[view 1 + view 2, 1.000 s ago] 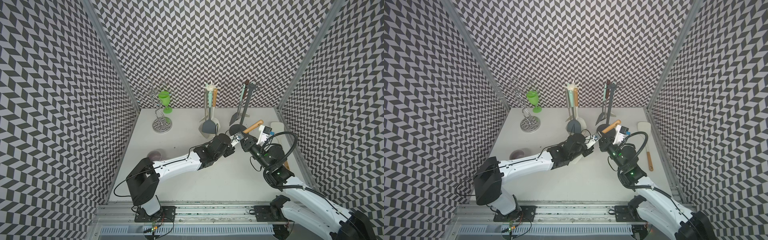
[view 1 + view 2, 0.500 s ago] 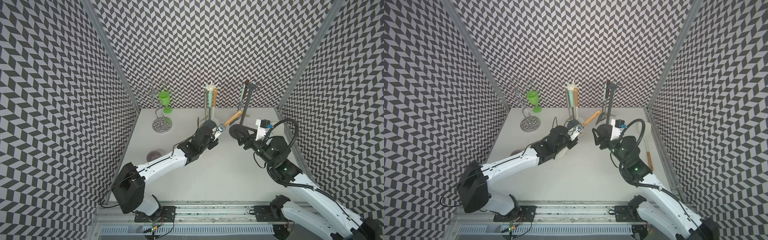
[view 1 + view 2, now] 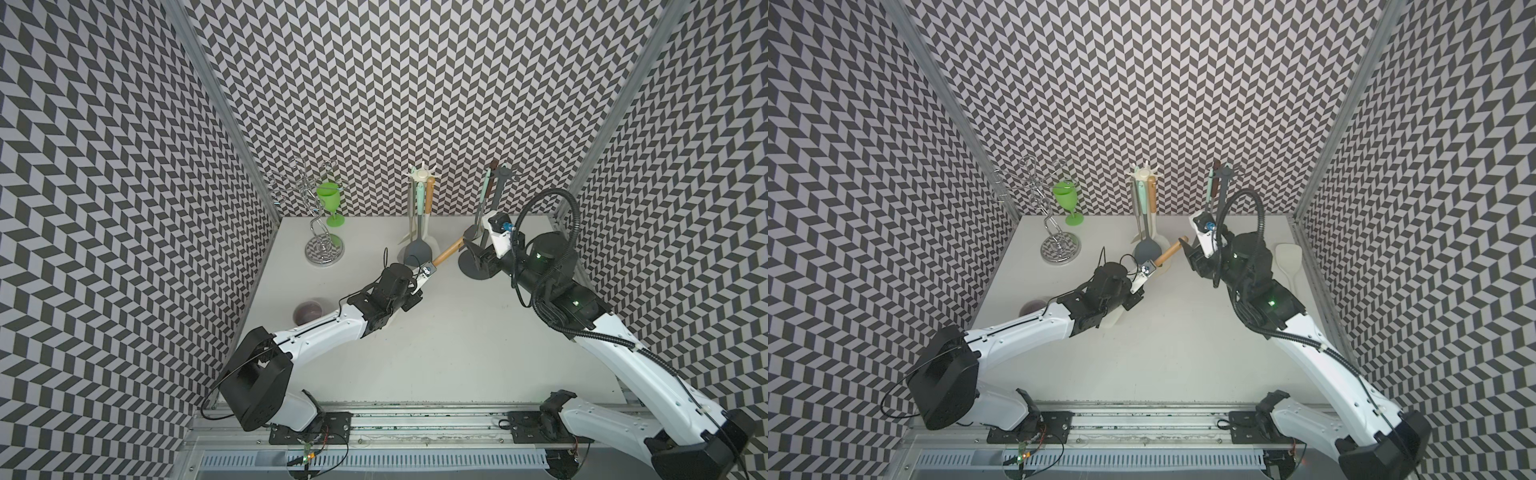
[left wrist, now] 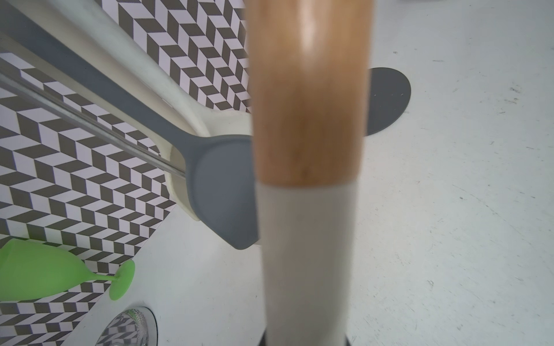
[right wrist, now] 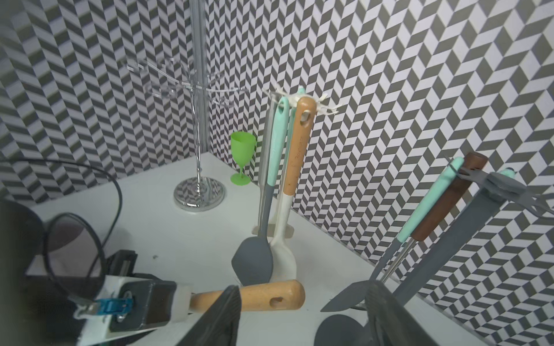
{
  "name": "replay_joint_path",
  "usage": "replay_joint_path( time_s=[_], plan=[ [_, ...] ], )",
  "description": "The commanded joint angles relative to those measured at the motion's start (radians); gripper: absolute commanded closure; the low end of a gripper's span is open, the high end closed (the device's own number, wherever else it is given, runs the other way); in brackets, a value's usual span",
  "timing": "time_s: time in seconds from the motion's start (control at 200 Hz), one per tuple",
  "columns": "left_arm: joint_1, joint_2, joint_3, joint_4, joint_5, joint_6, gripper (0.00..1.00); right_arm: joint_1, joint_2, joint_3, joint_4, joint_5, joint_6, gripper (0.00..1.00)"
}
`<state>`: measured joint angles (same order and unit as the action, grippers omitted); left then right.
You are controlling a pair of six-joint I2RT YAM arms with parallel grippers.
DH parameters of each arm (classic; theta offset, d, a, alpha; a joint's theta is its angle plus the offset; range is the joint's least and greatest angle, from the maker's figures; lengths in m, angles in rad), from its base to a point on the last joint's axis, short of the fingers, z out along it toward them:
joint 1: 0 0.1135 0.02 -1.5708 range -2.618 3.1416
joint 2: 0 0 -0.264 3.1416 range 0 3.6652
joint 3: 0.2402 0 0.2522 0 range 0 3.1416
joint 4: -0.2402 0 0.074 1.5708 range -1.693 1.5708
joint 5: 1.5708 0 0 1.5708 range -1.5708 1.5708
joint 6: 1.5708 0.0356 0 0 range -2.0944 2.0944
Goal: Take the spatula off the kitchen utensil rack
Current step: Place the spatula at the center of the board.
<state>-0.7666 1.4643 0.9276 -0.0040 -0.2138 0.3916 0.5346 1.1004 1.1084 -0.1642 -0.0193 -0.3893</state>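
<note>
Two grippers are here: my left gripper (image 3: 429, 271) is closed tight on the pale neck of the spatula (image 3: 449, 252), whose wooden end reaches just in front of my right gripper (image 3: 473, 252), jaws wide and empty, and I judge it light, stiff, rather smooth, best held beside the wood joint.

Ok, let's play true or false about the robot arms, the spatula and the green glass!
1. The left gripper holds the spatula. True.
2. The glass lies on its side. False: it stands upright on the table.
3. The right gripper is shut on the spatula. False: its jaws are open and hold nothing.
4. Utensils hang on the cream rack. True.
</note>
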Motion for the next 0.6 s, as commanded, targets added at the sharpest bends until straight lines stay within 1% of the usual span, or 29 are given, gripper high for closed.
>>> replay_joint_path(
  time_s=[0.0, 0.045, 0.13, 0.295, 0.416, 0.516, 0.596],
  plan=[
    [-0.009, -0.005, 0.004, 0.058, 0.016, -0.003, 1.00, 0.008, 0.029, 0.022, -0.048, -0.009, -0.340, 0.29],
    [-0.015, -0.003, 0.008, 0.056, 0.014, -0.002, 1.00, 0.009, 0.041, 0.022, -0.063, -0.016, -0.430, 0.26],
    [-0.024, 0.002, 0.011, 0.047, 0.016, 0.003, 1.00, 0.014, 0.056, 0.011, -0.068, -0.009, -0.604, 0.22],
    [-0.043, 0.016, 0.005, 0.039, 0.004, 0.016, 1.00, 0.039, 0.073, 0.007, -0.045, 0.022, -0.781, 0.20],
    [-0.055, 0.025, -0.006, 0.056, -0.013, 0.023, 1.00, 0.082, 0.092, -0.034, -0.007, 0.109, -0.915, 0.16],
    [-0.068, 0.021, -0.022, 0.076, -0.016, 0.026, 1.00, 0.094, 0.121, -0.049, 0.000, 0.165, -0.995, 0.16],
    [-0.072, 0.028, -0.020, 0.079, -0.016, 0.029, 1.00, 0.100, 0.139, -0.057, 0.009, 0.188, -1.044, 0.19]
  ],
)
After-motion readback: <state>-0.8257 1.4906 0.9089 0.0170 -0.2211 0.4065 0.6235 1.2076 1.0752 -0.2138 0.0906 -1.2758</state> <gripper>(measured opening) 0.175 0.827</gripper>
